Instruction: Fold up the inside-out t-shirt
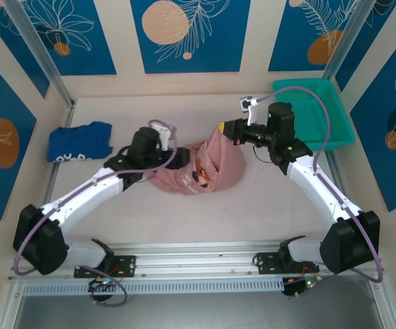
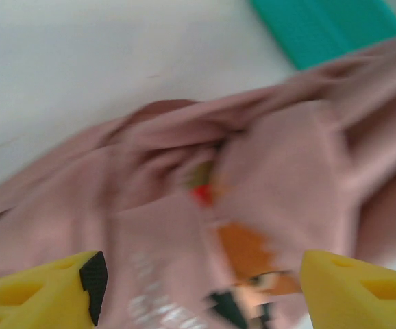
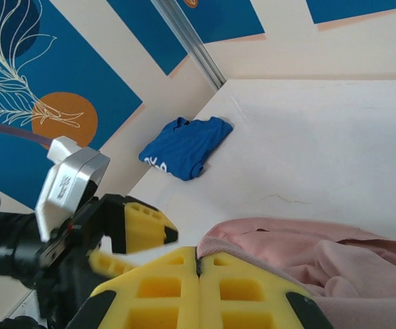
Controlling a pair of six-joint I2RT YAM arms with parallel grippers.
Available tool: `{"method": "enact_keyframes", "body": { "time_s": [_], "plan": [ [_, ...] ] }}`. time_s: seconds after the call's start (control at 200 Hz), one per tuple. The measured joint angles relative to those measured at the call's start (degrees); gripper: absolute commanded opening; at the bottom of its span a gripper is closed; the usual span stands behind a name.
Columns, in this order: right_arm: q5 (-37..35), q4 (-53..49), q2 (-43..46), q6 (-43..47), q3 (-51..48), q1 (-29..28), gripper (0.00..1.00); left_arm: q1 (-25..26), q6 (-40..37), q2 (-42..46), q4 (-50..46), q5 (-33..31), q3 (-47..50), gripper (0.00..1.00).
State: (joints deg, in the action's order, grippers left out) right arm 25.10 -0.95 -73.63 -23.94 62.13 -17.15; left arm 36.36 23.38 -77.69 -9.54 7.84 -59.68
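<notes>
**Stage: spreading out.** The t-shirt [image 1: 198, 171] lies bunched in a heap at the middle of the table [image 1: 266, 212], so no fold is made yet. Treat the next move as a fresh grasp. You will likely need a second edge or corner of the cloth, opposite the held one, so that it can be drawn flat.

The left gripper [image 2: 201, 295] stands wide open over the heap and holds nothing. Beyond it, the right gripper [image 3: 198, 264] is clamped on a raised edge of the t-shirt. Farther back lie a blue garment [image 1: 80, 142] and a green basket [image 1: 314, 113], both apart from the work.
</notes>
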Motion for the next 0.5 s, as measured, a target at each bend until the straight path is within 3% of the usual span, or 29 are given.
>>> {"method": "enact_keyframes", "body": {
  "time_s": [0.08,0.185,0.325,0.36,0.5],
  "plan": [
    [-0.04,-0.17,0.00,0.20,0.00,0.00,0.00,2.56,-0.74,-4.70,1.22,3.28,-4.00,0.65],
    [-0.28,-1.20,0.04,0.68,0.00,0.07,0.00,3.43,-1.07,-9.57,1.68,5.99,-6.82,0.36],
    [-0.96,-4.57,0.72,1.90,0.85,1.49,0.00,3.15,-2.23,-12.15,0.24,5.79,-7.56,0.04],
    [-1.09,-5.46,1.05,2.10,1.53,2.25,0.00,2.97,-2.58,-12.11,-0.02,5.64,-7.56,0.00],
    [-1.05,-7.61,2.43,2.14,5.79,4.46,0.00,0.59,-2.75,-11.61,-0.13,5.40,-7.56,0.00]
  ]
}}
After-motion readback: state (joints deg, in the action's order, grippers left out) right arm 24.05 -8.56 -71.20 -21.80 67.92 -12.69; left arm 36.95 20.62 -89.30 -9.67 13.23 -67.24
